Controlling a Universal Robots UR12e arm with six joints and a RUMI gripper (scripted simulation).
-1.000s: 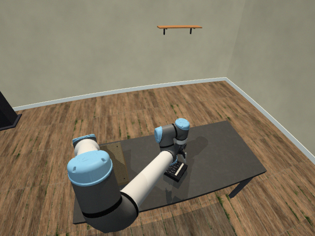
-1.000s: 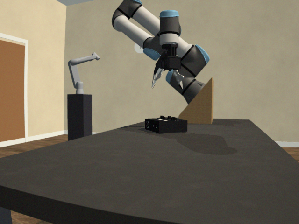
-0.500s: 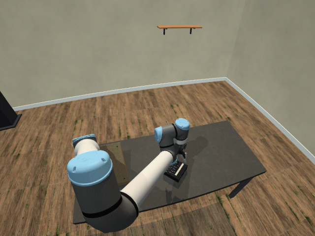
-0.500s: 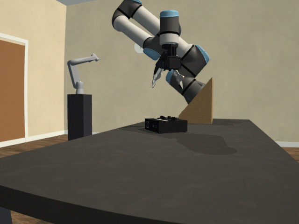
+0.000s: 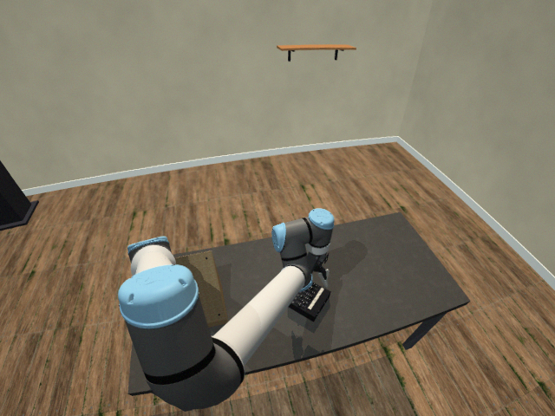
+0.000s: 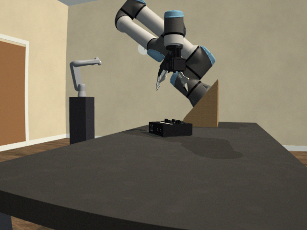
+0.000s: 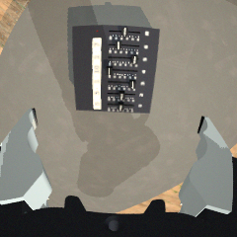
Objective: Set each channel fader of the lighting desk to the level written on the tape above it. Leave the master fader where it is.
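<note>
The lighting desk (image 5: 310, 302) (image 6: 171, 128) (image 7: 116, 69) is a small black box on the dark table (image 5: 394, 269) (image 6: 148, 173) (image 7: 197, 74). In the wrist view it shows several fader rows with black caps at differing positions, and a pale tape strip (image 7: 97, 74) along its left side. The writing on the tape is too small to read. My gripper (image 5: 323, 273) (image 6: 171, 85) (image 7: 118, 113) hangs well above the desk, pointing down. It is open wide and empty, with both grey fingers at the frame sides.
A brown wedge-shaped board (image 5: 205, 277) (image 6: 206, 111) stands on the table behind the desk, by the arm's base. A grey arm on a black pedestal (image 6: 81, 119) stands off the table. A wall shelf (image 5: 316, 47) is far away.
</note>
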